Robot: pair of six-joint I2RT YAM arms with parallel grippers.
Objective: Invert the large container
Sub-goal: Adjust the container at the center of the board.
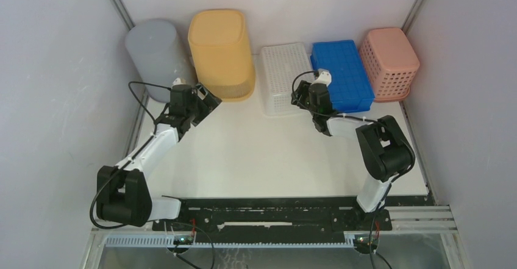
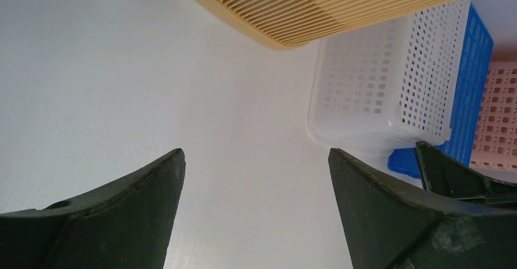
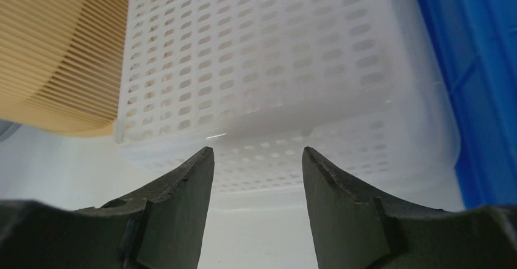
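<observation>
A white table [image 1: 256, 153] is enclosed by pale walls on three sides. Five containers are set directly on it, in a row along its far edge. A grey bin [image 1: 155, 55] is placed at the left, with a tall yellow basket [image 1: 221, 52] just beside it. A low white basket [image 1: 281, 74] is set in the middle, a blue crate [image 1: 341, 74] close against its right side, and a pink basket [image 1: 389, 61] at the right end.

The right arm [image 1: 341, 124] hides the white basket's [image 1: 280, 74] near corner.
</observation>
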